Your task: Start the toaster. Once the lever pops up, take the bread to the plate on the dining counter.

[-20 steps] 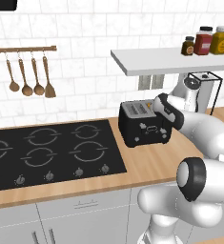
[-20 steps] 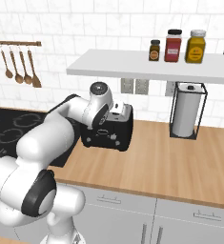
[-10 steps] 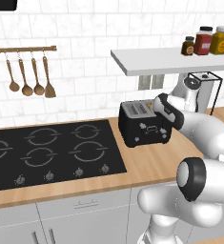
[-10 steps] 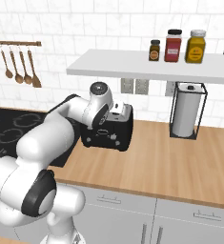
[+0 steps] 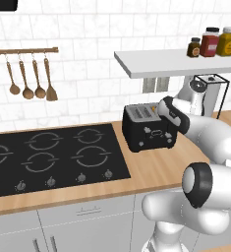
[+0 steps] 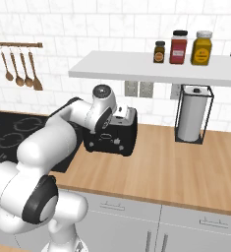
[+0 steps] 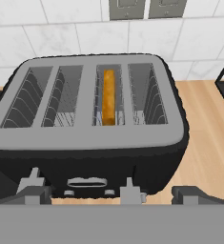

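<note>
The black toaster (image 5: 149, 130) stands on the light-wood bench (image 5: 156, 170), just right of the black cooktop (image 5: 53, 157) and in front of the white tiled wall, below the left end of a white shelf (image 6: 151, 69). From the hand view its silver top (image 7: 92, 102) shows four long openings side by side, and the bread (image 7: 108, 96) stands on edge down inside the third opening from the left, its tan-orange crust level with or a little under the rim. Two grey levers (image 7: 130, 190) jut from the toaster's near face (one toward each end, with a small slotted panel between them). The white arm reaches in from the robot's side and its hand hovers over the toaster's near right upper edge in the left base view; the fingers (image 7: 187, 193) stand wide apart, holding nothing, with their dark tips low at the bottom of the hand view on either side of the toaster's front. On the shelf sit three jars (image 6: 181, 47), one small and dark, one red, one yellow. A paper-towel roll in a black wire stand (image 6: 191, 115) sits on the bench to the right of the toaster, well apart from it. Four wooden utensils (image 5: 31, 81) hang from a rail on the wall above the cooktop.
</note>
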